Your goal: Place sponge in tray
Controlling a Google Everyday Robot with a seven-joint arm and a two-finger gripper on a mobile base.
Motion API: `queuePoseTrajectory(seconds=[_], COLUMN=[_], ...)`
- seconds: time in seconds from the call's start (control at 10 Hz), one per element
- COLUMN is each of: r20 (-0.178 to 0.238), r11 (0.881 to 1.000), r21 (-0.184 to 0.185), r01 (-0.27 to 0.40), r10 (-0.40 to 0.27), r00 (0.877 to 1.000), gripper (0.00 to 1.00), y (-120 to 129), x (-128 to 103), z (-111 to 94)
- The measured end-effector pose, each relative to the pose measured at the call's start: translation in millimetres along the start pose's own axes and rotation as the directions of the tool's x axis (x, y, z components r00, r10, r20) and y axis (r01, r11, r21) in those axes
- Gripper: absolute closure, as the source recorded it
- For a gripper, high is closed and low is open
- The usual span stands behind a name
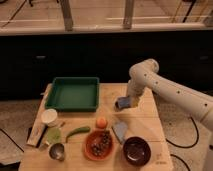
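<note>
Pincer (126, 102) sits clamped on the blue sponge (121, 104), over the wooden surface (146, 121), to the right of the green tray (73, 107) and apart from it.

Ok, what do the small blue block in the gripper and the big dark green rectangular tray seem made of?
Small blue rectangular sponge: likely soft foam, matte, no shine; not certain. Large dark green tray: probably moulded plastic, smooth even colour, raised sloping walls. The gripper, shut on the sponge, is right of the tray over the table.
</note>
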Motion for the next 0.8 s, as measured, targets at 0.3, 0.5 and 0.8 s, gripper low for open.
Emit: queuePoseTrajectory(seconds=[0.3,0.5,0.8], r20=[-0.002,-0.008,-0.008], r11=[0.998,0.996,0.993], r21=[0.021,0.027,0.041], r01=[0.061,0.088,0.111], r10=[-0.061,-0.088,-0.11], r00=[0.998,0.996,0.994], gripper=[0.96,0.96,0.9], y=[-22.5,-28.1,-37.5], x=[-30.9,-33.8,-40.3], z=[6.3,8.8,13.1])
